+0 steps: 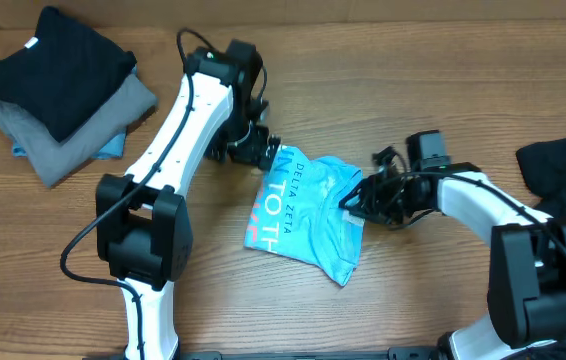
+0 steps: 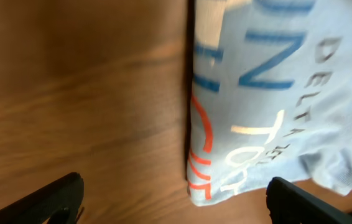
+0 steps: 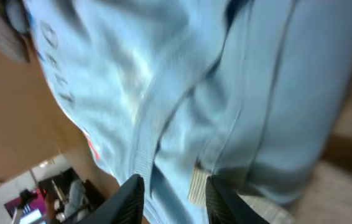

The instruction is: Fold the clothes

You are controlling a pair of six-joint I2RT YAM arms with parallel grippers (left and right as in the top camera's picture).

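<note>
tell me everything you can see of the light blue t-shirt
The light sky-blue soft-knit T-shirt lies folded into a rumpled, tilted rectangle on the brown wooden table. Its print faces up: small "DELTA ZETA", big blue and white letters, and red-orange outlines at its folded left edge. The black left end effector stands open by its upper left corner. The black right end effector, jaws slightly apart, is at its right edge with cloth between them.
</note>
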